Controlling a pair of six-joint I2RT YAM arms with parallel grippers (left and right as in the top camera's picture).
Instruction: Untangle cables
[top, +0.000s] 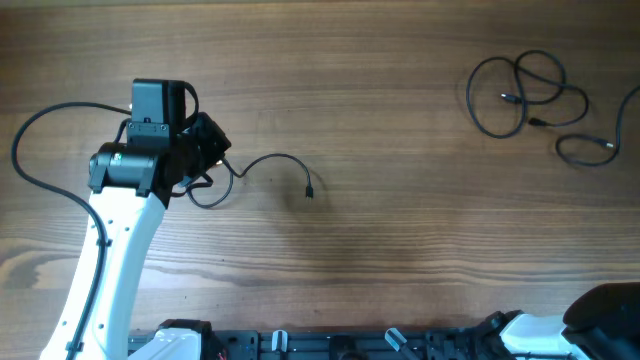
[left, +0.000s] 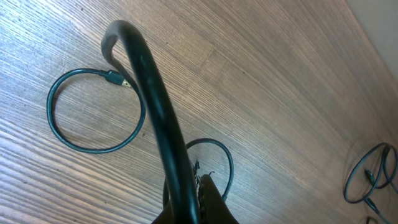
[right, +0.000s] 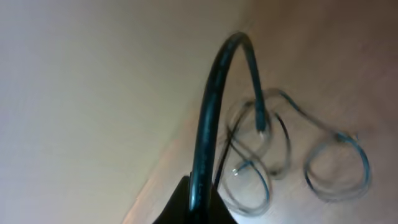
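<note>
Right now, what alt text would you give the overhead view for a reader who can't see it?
A tangle of thin black cables lies near the far right corner of the wooden table, while the left gripper holds a separate single cable above the table on the left.

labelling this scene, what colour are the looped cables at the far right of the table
The cables are black, clearest in the overhead view.

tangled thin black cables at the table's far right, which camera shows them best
Overhead: the tangled thin black cables lie sharp and unobstructed. Right wrist shows them blurred, behind a thick cord; left wrist catches only a corner.
</note>
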